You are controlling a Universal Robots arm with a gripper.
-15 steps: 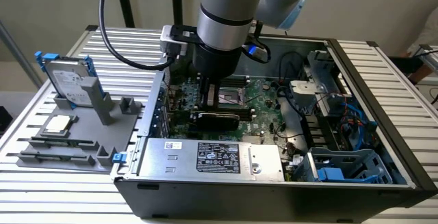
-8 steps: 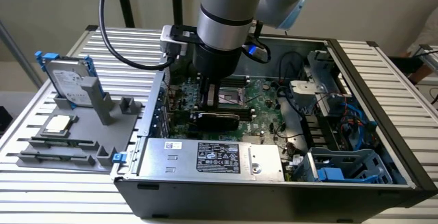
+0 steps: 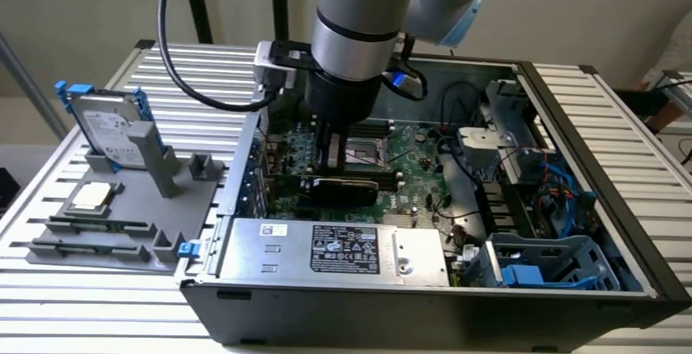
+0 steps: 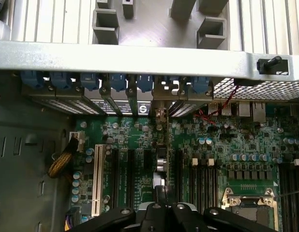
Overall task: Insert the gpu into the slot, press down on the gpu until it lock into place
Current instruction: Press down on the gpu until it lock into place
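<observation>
Closed gripper [image 3: 333,162] bears down on the gpu [image 3: 340,187] standing in its slot, holding nothing; seating step underway; firm, straight downward pressure needed.

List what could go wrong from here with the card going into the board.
1. The tool is shut, pressing straight down by the thin black graphics card on the green motherboard; if the card's edge is off its slot, the push may strain the board.
2. In the wrist view the card stands edge-on between close black slots, so it could seat askew.
3. Loose black cables hang nearby and might snag.
</observation>
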